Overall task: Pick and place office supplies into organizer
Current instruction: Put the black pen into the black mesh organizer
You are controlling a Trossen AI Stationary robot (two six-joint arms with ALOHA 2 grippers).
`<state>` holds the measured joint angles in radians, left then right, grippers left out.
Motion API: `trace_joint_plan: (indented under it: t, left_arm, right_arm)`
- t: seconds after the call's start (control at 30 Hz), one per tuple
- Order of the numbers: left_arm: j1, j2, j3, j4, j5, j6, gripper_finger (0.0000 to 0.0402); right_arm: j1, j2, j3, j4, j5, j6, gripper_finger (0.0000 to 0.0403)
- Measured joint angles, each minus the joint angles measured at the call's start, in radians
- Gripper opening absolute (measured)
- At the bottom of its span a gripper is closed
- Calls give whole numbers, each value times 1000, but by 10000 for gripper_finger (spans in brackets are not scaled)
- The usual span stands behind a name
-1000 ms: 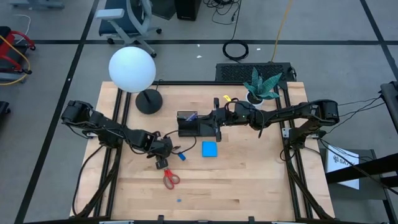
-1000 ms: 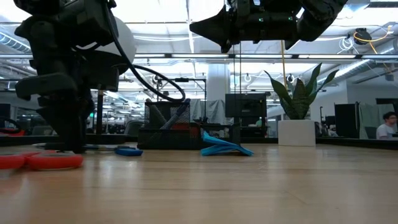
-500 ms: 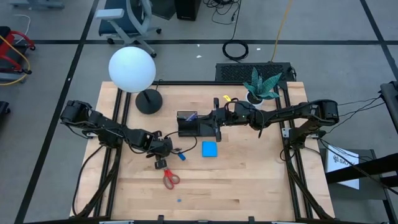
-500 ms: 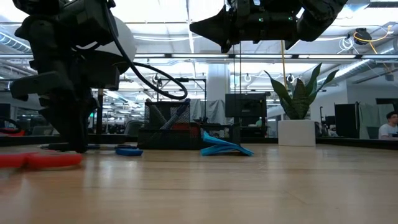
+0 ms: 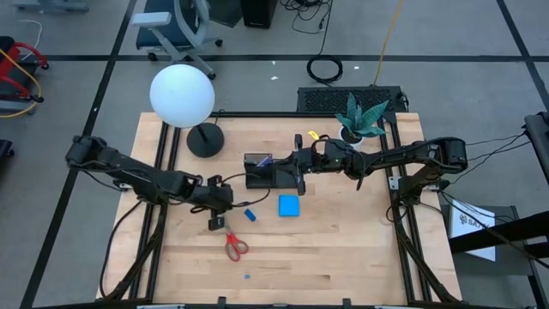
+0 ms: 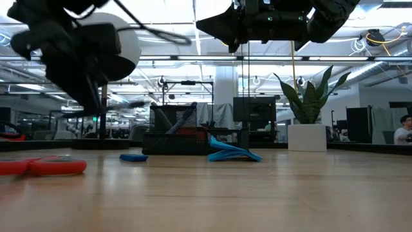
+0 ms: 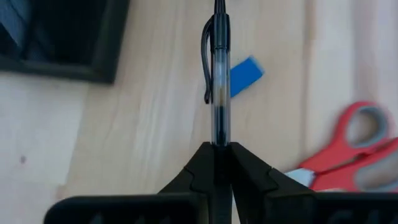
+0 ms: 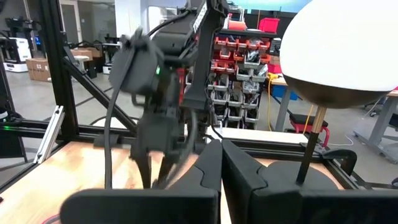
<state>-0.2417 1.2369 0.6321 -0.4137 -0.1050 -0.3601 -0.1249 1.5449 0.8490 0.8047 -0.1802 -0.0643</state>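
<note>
My left claw point(image 7: 214, 149) is pinching a clear-barrelled black pen point(image 7: 217, 74) around its middle, the two fingers pressed tight against the barrel. In my wrist picture the pen runs straight on from the claw toward the top of the frame, but its long axis lies across the claw's own line.

In the overhead picture my left claw point(image 5: 216, 221) sits just left of centre, above the bench point(image 5: 343, 257). The organizer point(image 5: 273, 173) lies up and to the right of it, near the middle of the frame, not far off. The move, as I judge it, turns on this: I must carry the pen up-right and tip it so one end drops into the taller section.

The red-handled scissors point(image 5: 233, 247) lie just below my claw, the small blue eraser point(image 5: 250, 215) just to its right, the blue note pad point(image 5: 289, 205) farther right. My right claw point(image 5: 299, 166) is pressed together and empty, poised at the organizer's right end.
</note>
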Motion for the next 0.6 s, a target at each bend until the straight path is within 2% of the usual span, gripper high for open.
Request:
trace_joint_plan:
  t: [0.17,0.47,0.6]
  left_arm:
    - [0,-135,0,-4,-25,35,36]
    - [1,-341,2,11,-160,137,36]
    - [1,-383,2,105,-172,199,36]
  right_arm:
    - [0,0,0,30,0,23,0]
    - [16,0,0,86,0,79,0]
    - [26,0,0,99,-3,79,0]
